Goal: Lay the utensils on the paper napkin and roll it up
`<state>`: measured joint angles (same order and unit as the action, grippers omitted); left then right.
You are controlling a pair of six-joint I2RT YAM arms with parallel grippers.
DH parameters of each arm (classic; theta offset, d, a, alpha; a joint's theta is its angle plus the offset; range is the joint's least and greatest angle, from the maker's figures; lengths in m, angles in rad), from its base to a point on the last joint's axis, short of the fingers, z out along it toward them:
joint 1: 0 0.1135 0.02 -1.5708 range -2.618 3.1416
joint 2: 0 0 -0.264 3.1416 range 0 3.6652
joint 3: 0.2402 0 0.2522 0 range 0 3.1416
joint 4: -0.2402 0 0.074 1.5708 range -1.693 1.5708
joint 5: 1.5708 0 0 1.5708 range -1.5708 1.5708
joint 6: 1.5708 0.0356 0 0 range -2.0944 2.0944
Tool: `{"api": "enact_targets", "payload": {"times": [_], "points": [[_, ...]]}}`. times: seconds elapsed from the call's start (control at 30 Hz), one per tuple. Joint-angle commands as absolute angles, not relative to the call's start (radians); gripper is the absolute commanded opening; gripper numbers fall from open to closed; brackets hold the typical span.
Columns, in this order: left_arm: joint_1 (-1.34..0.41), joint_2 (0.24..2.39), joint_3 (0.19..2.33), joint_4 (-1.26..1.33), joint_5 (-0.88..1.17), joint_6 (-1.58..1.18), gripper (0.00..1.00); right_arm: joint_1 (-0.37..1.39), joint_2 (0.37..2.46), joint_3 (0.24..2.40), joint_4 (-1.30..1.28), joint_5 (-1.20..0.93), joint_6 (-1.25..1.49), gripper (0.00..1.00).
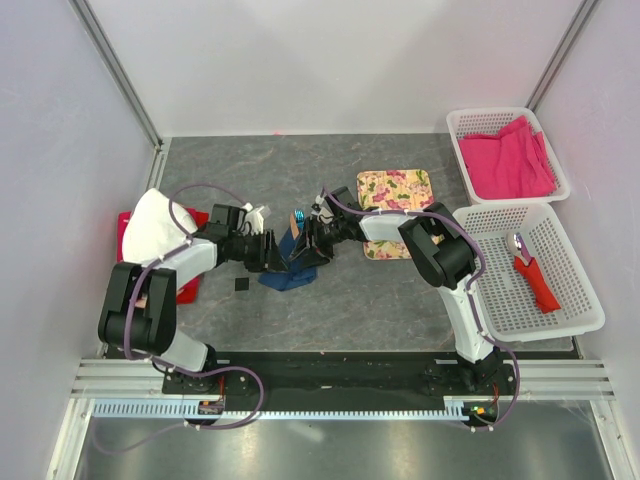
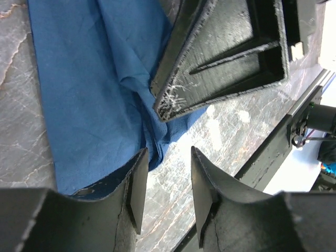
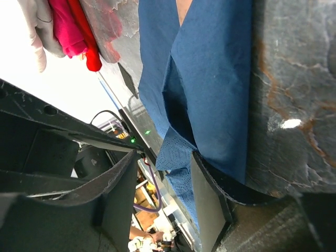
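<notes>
Top external view: both arms are reaching in toward the middle of the grey table (image 1: 400,300). The left gripper (image 1: 268,252) and right gripper (image 1: 308,245) are facing each other almost tip to tip over a crumpled dark-blue paper napkin (image 1: 288,277), which is lying flat-ish with loose folds. A small bright-blue piece (image 1: 297,216), apparently one of the utensils, is showing just beyond the napkin's far tip, beside the right gripper. It is too small to tell its shape or whether it is touching the paper. Left wrist view: the left jaws are standing apart and gripping nothing. One finger (image 2: 131,184) is overlapping the napkin's edge, and only bare table and the napkin's corner are showing in the gap. A finger of the right gripper (image 2: 226,52) is sitting over the folds just ahead. Right wrist view: the right jaws are likewise spread, with a textured fold of the napkin lying in the gap, unpinched. A floral mat (image 1: 395,188) is lying under the right arm. At far right, the upper basket (image 1: 505,118) is holding a pink cloth (image 1: 505,160). The lower basket (image 1: 530,320) is holding utensils rolled in a red napkin (image 1: 535,278). A white cloth (image 1: 150,225) is lying at far left.
</notes>
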<state>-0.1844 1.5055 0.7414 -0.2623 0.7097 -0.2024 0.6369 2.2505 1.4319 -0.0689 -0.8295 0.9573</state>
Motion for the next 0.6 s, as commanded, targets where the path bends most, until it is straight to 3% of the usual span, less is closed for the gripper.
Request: {"api": "enact_targets", "payload": {"times": [0.0,0.37,0.57], "points": [[-0.179,1.534,0.744,-0.19,0.701,-0.252,0.43,0.64,2.244,1.411,-0.069,-0.805,0.966,0.52],[-0.225,1.6,0.784,-0.183,0.649,-0.25,0.43,0.64,2.241,1.405,-0.064,-0.808,0.968,0.5],[-0.225,1.649,0.814,-0.213,0.588,-0.256,0.19,0.64,2.237,1.405,-0.061,-0.818,0.968,0.5]]}}
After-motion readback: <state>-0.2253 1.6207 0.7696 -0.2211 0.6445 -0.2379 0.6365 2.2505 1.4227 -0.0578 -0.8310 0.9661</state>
